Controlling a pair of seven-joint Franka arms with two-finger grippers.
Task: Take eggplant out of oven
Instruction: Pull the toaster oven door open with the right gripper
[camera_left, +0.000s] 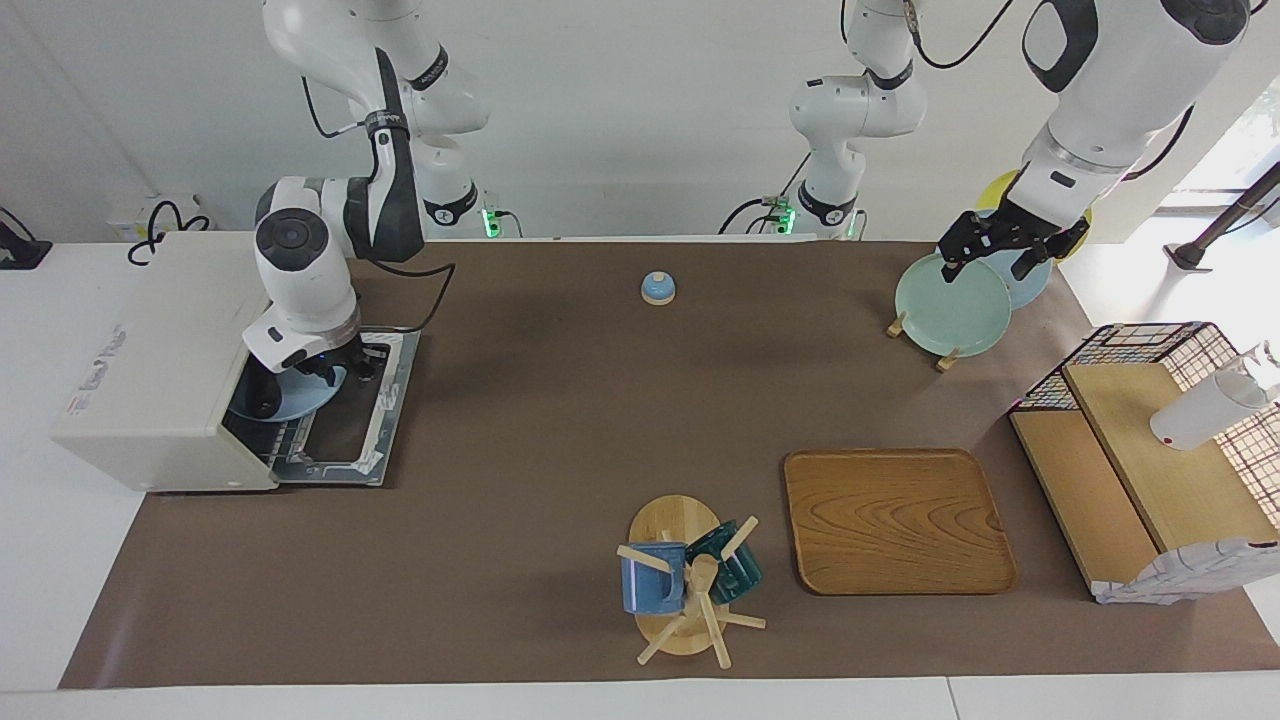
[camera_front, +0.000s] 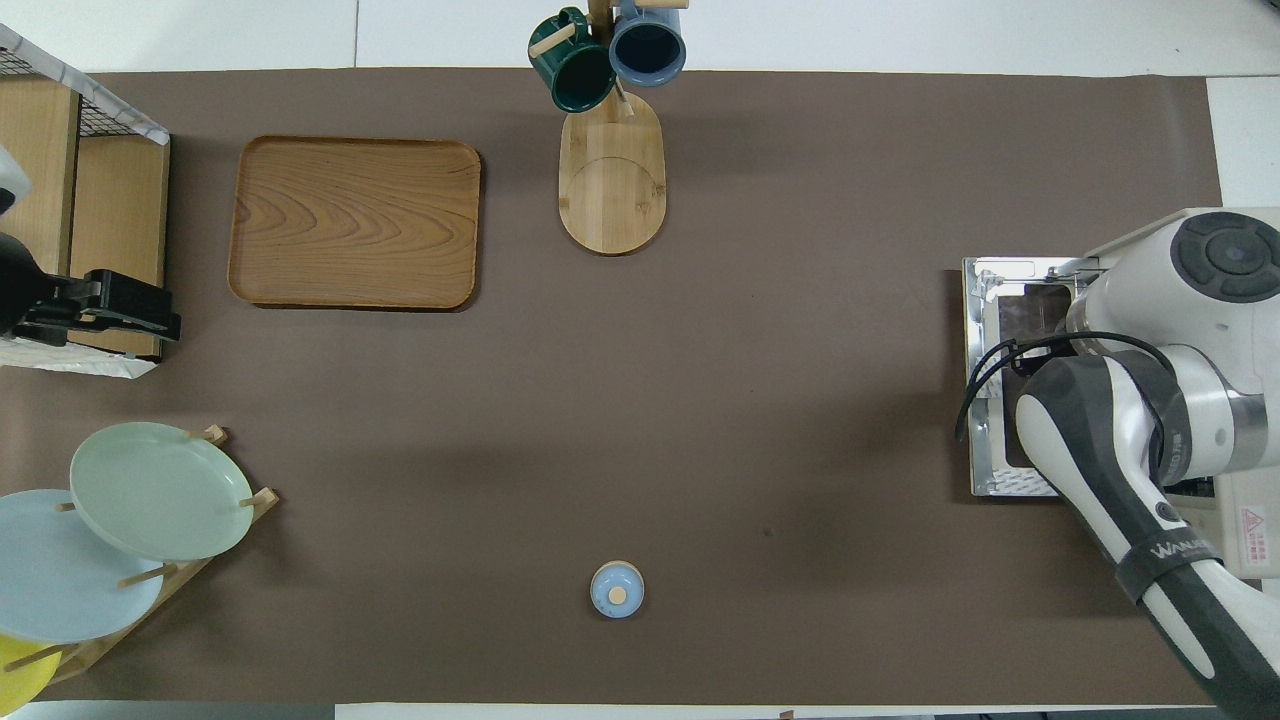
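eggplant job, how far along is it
Done: the oven door lies open flat on the table. In hand: the right gripper is at the oven's mouth, over a blue plate on the rack with a dark thing on it, probably the eggplant; whether it grips it cannot be told. Left: lifting it out. The left gripper waits over the plate rack.

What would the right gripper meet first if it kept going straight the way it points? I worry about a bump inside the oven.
Probably the blue plate on the rack at the oven's open mouth: the right gripper points down at it. The eggplant lies on that plate, deeper in. Depth is unclear.
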